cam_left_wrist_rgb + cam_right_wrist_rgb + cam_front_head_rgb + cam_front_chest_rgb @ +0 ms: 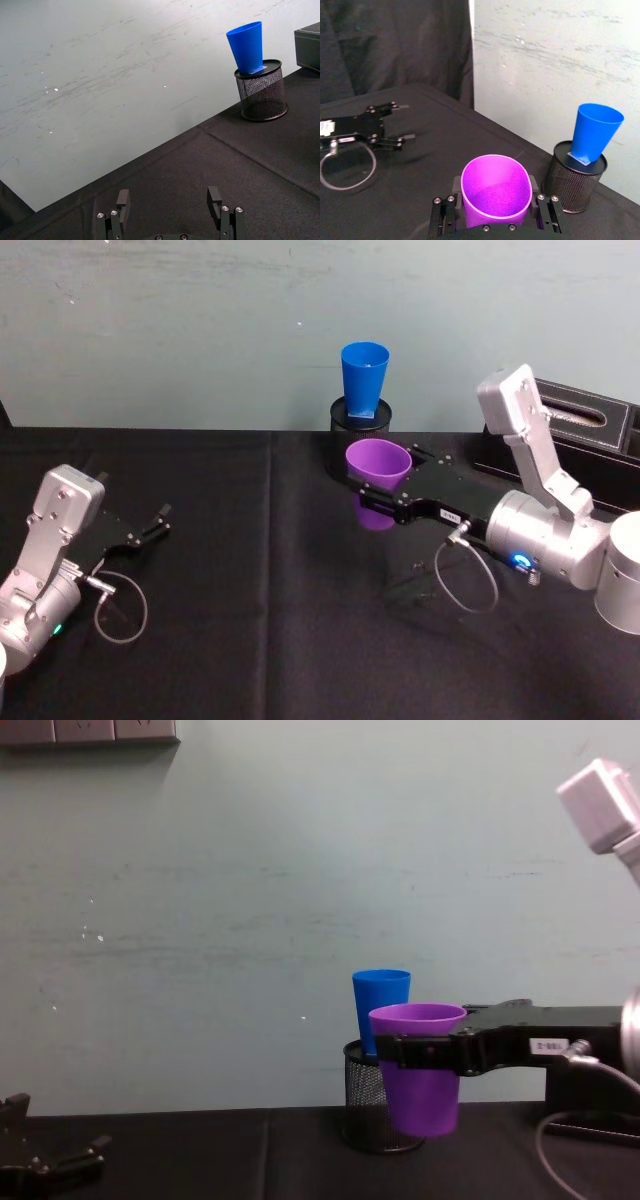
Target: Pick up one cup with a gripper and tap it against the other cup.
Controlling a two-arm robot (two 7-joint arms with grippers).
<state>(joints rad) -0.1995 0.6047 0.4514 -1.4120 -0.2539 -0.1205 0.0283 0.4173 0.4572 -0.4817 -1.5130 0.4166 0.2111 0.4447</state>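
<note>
the right gripper has its fingers clamped on the purple cup, one on each side just below the rim, holding it upright and clear of the black table. the blue cup stands beyond the fingertips and higher than them, perched on top of the black mesh holder. in the chest view the two cups overlap, so the gap between them probably is small, though i cannot tell it for sure. to make the tap well, the held cup should rise a little and ease forward past the fingertips, so that its wall meets the blue wall and not the mesh below it. the touch should be light, since the blue cup looks easy to topple from its perch. the clamp should stay firm, as smooth tapered plastic may slip down between flat fingers. the left gripper is held above the table well off to the left, fingers apart and empty. both cups are plain, with no brand or print. a small white label sits on the right gripper behind the fingers, and its writing is too small to read.
</note>
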